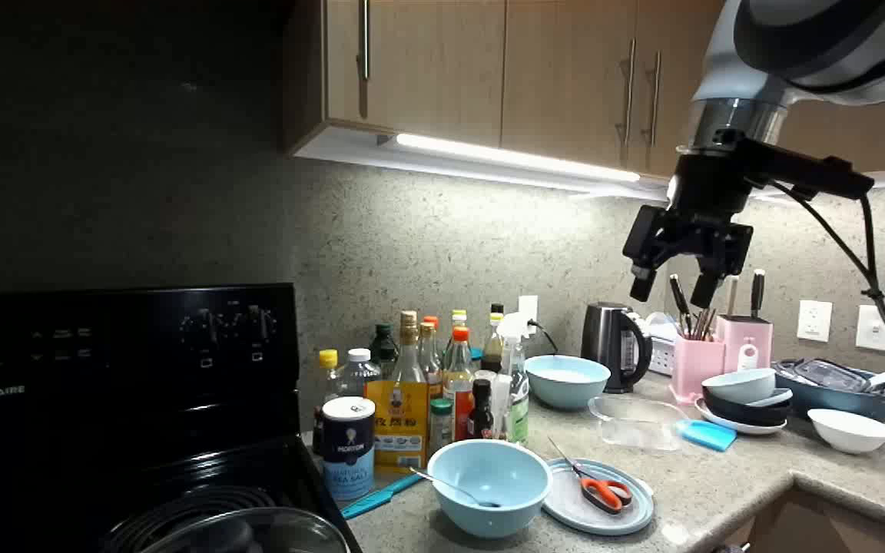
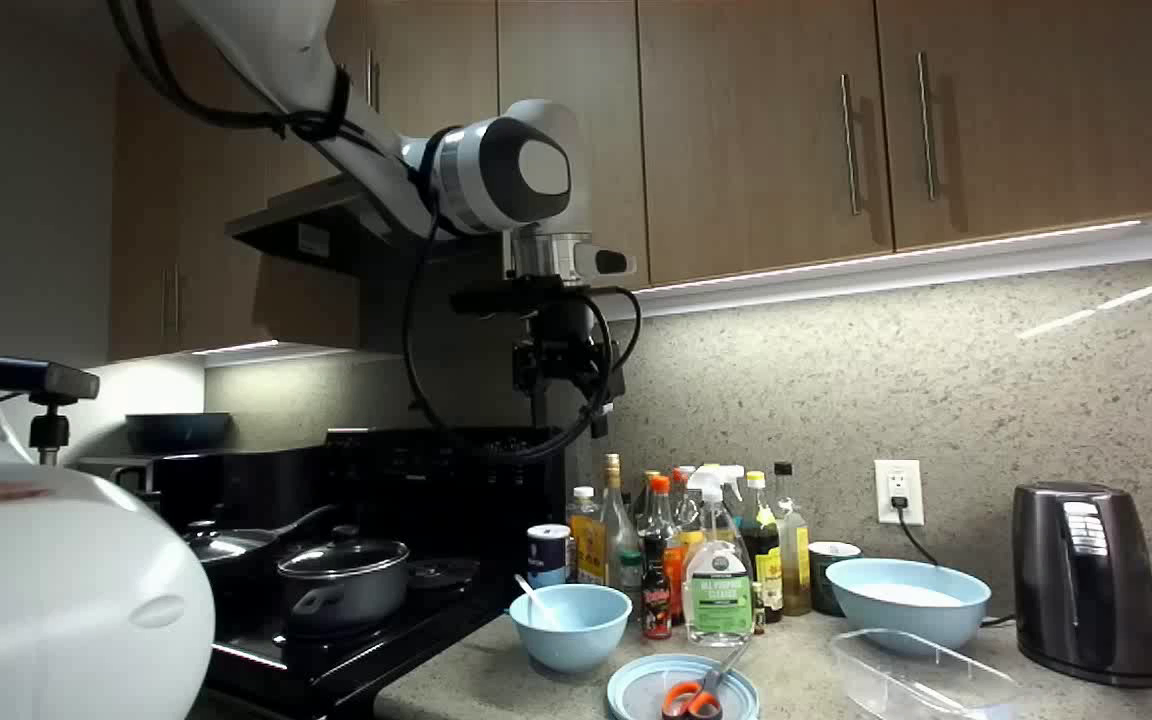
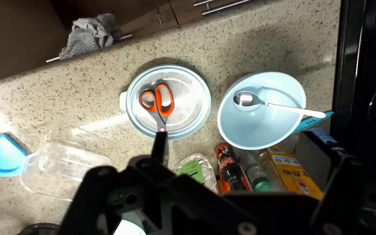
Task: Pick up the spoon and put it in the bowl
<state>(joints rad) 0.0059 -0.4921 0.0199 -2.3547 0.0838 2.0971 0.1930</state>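
Observation:
A light blue bowl (image 1: 488,513) stands on the counter in an exterior view, and it also shows in the wrist view (image 3: 256,130). A metal spoon (image 3: 282,107) lies in this bowl, its head inside and its pale handle resting over the rim. The spoon also shows in both exterior views (image 1: 452,485) (image 2: 536,600). My gripper (image 1: 674,289) is open and empty, raised high above the counter and well away from the bowl. In the wrist view its fingers (image 3: 249,147) are spread wide, with nothing between them at gripping distance.
A blue lid (image 3: 188,114) with orange-handled scissors (image 3: 164,102) lies beside the bowl. Several bottles, a spray bottle (image 2: 721,590) and a salt can (image 1: 349,453) stand behind it. The stove (image 1: 258,430) borders the counter. A kettle (image 1: 605,349) and a second blue bowl (image 1: 567,388) stand farther along.

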